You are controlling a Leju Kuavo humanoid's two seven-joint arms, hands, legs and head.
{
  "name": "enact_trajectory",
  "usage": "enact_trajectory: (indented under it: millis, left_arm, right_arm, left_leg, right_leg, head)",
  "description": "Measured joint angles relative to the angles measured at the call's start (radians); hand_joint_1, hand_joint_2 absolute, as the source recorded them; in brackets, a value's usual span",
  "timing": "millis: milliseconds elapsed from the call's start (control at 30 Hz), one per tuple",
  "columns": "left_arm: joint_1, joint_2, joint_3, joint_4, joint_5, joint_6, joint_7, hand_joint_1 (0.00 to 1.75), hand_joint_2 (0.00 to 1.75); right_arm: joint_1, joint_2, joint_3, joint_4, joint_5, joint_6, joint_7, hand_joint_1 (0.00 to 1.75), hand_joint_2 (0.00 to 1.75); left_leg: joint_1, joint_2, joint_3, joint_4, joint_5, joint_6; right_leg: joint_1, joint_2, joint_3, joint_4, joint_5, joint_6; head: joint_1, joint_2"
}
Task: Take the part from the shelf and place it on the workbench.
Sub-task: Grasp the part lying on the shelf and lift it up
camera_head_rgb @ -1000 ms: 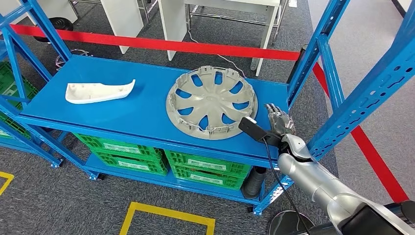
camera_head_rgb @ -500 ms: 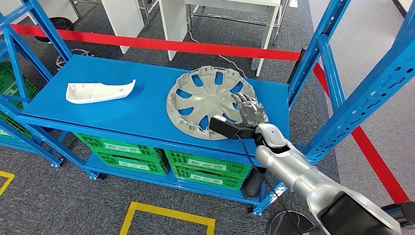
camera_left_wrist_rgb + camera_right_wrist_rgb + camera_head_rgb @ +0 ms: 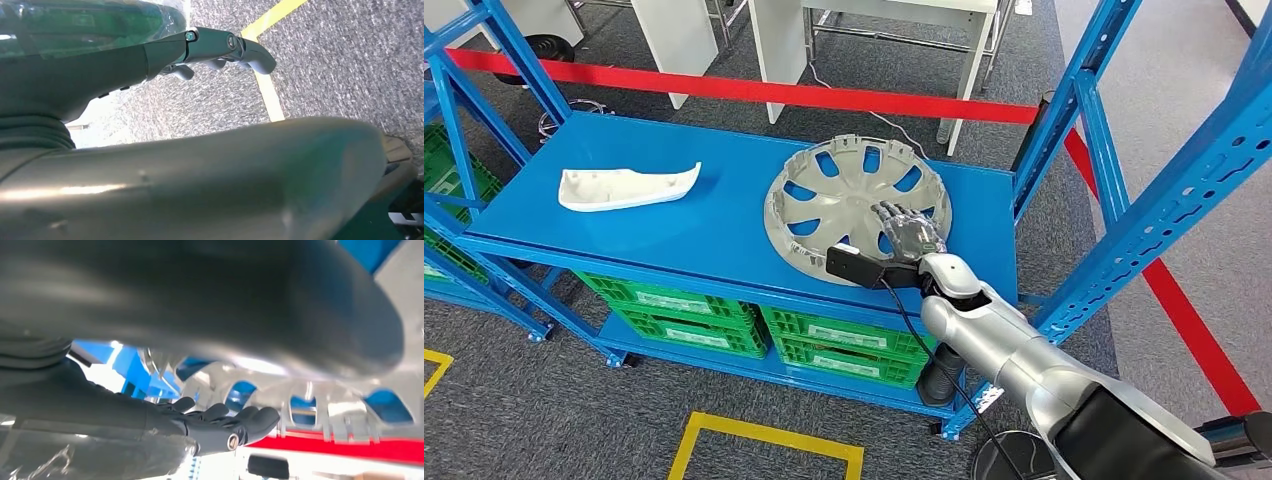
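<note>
A grey wheel cover (image 3: 844,200) lies flat on the right half of the blue shelf (image 3: 684,235). My right hand (image 3: 906,232) reaches over the cover's near right rim with fingers stretched and apart, holding nothing. I cannot tell whether it touches the cover. The right wrist view has the dark fingers (image 3: 215,422) extended in front of the wheel cover's (image 3: 310,390) spokes, the thumb well apart from them. A white curved trim part (image 3: 628,186) lies on the shelf's left half. My left hand (image 3: 220,47) hangs above the grey floor, fingers straight and empty.
Blue uprights (image 3: 1064,110) frame the shelf's right end, close to my right arm. Green crates (image 3: 684,310) fill the level below. Red tape (image 3: 754,92) crosses the floor behind the shelf, and white furniture legs (image 3: 779,45) stand beyond it.
My right hand has swung left from beside the shelf's right edge to over the wheel cover's near right rim. The cover and the white part have stayed put.
</note>
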Motion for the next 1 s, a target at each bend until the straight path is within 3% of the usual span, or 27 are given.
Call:
enact_trajectory:
  millis: [833,967,1000]
  left_arm:
    - [0.013,0.01,0.0,-0.014,0.004,0.016,0.007,0.0,0.0]
    - [0.014,0.015,0.0,-0.018,0.004,0.017,0.008,0.0,0.0]
    - [0.014,0.016,0.0,-0.018,0.004,0.017,0.008,0.0,0.0]
  right_arm:
    - [0.004,0.038,0.024,0.125,-0.038,0.014,0.051,0.0,0.0]
    - [0.004,0.04,0.022,0.136,-0.062,-0.003,0.027,0.0,1.75]
    - [0.005,0.041,0.021,0.138,-0.074,-0.008,0.017,0.0,1.75]
  left_leg:
    - [0.0,0.0,0.0,0.0,0.0,0.0]
    - [0.0,0.0,0.001,0.0,0.0,0.0]
    - [0.0,0.0,0.001,0.0,0.0,0.0]
  right_leg:
    - [0.0,0.0,0.0,0.0,0.0,0.0]
    - [0.0,0.0,0.001,0.0,0.0,0.0]
    - [0.0,0.0,0.001,0.0,0.0,0.0]
  head:
    - [0.0,0.0]
    - [0.0,0.0]
    - [0.0,0.0]
